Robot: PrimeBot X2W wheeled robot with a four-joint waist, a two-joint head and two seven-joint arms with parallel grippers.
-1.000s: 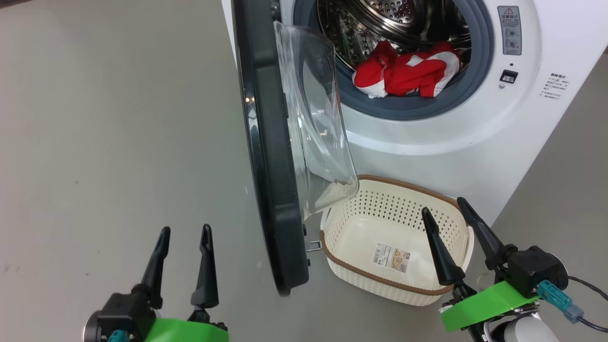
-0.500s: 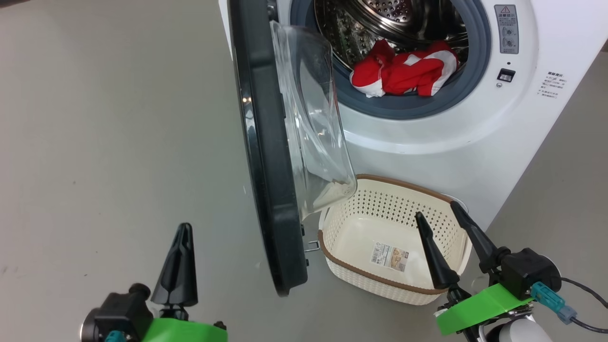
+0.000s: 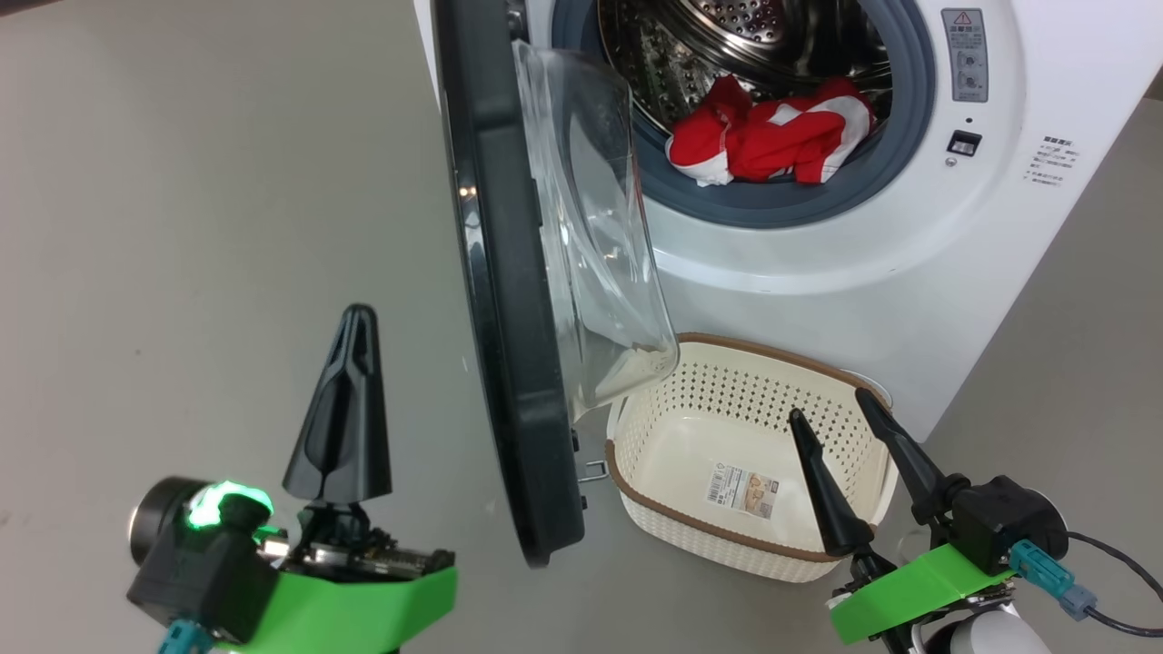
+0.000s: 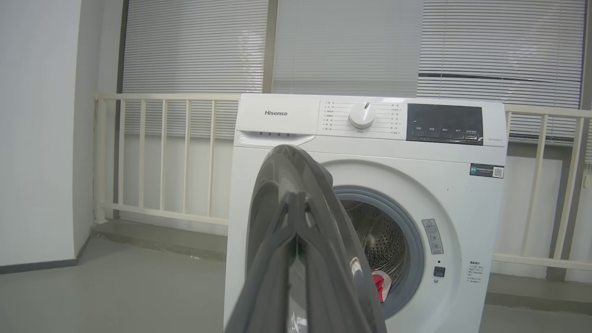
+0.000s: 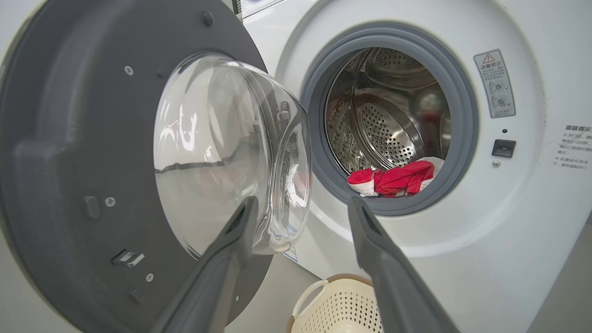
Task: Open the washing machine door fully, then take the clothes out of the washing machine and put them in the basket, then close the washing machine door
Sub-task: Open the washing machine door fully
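Bright, even indoor light fills all three views. In the head view the floor point(image 3: 209, 227) carries only faint, soft-edged shadows. A small white glare spot sits on the glossy rim of the washing machine door point(image 3: 509, 363) at upper middle, and a green light point(image 3: 223, 504) glows at lower left. In the left wrist view pale daylight filters through the blinds point(image 4: 194, 46) along the top, and the left gripper point(image 4: 295, 203) at bottom centre is blurred. In the right wrist view the right gripper point(image 5: 301, 203) is equally soft, and the door's glass mirrors bright streaks at centre left.
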